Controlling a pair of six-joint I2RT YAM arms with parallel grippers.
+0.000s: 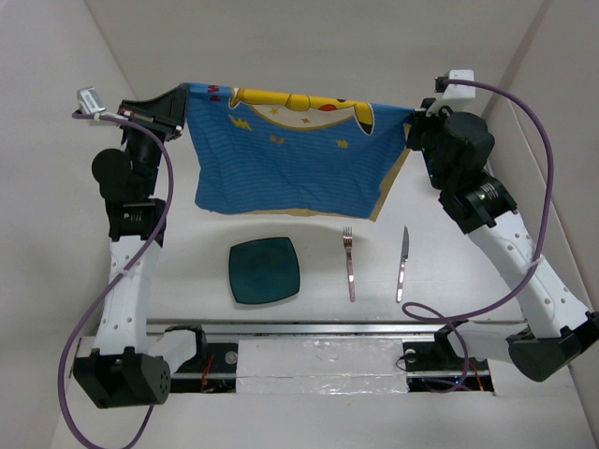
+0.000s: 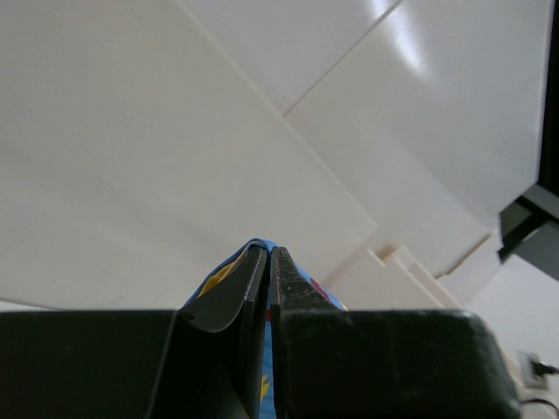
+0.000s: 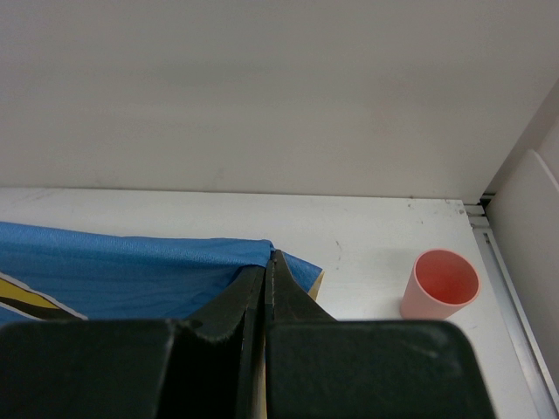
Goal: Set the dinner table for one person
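The left gripper (image 1: 176,105), raised near the far left corner of the dinner table (image 1: 440,271), is clenched on one top corner of the blue cartoon-printed cloth (image 1: 290,159). The cloth hangs stretched above the far half of the white tabletop, which fills the view between white panels. Toward the near edge a dark teal square plate (image 1: 265,270) lies left of centre, then a fork (image 1: 348,262), then a knife (image 1: 402,265), each apart, handles toward the near edge. The right gripper (image 1: 414,126) pinches the cloth's other top corner. A pink cup (image 3: 439,284) stands upright, probably near the far right corner.
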